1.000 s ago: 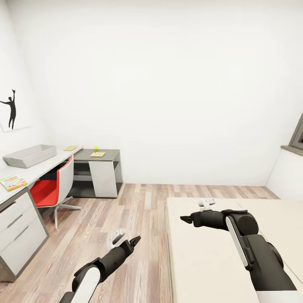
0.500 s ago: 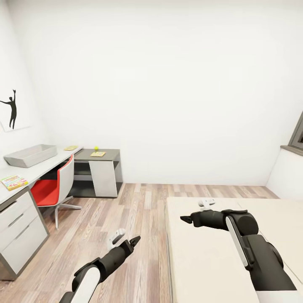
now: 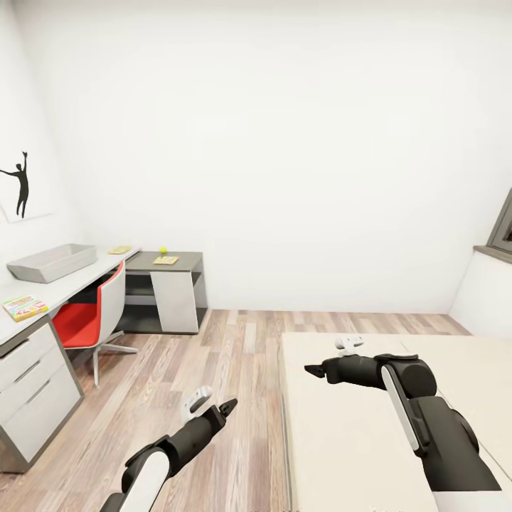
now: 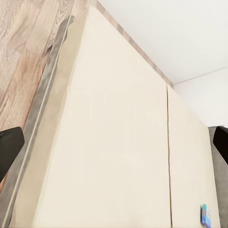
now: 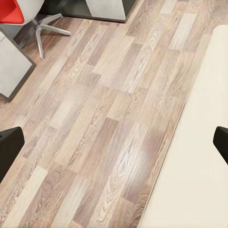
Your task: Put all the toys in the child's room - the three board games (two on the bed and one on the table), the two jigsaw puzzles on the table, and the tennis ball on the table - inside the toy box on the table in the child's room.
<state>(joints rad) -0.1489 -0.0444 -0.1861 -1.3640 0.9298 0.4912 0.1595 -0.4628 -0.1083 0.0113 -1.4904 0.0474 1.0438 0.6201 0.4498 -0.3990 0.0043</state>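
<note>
Toy box (image 3: 51, 262) on table (image 3: 78, 279), well apart from both empty fingers (image 3: 229, 407)

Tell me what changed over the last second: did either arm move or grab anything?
Neither arm moved. The left gripper and right gripper hold nothing. The view shifted slightly, so the pale grey toy box and colourful board game box on the light grey desk slid a little; camera motion, not theirs.

your head cam sits high, facing the far wall w/ table (image 3: 85, 274) left, bed (image 3: 334, 427) right. l wrist cam looks ahead of its pincer across the mattress; r wrist cam looks down at floor (image 5: 95, 123) beyond its pincer, sharing the bed edge.
</note>
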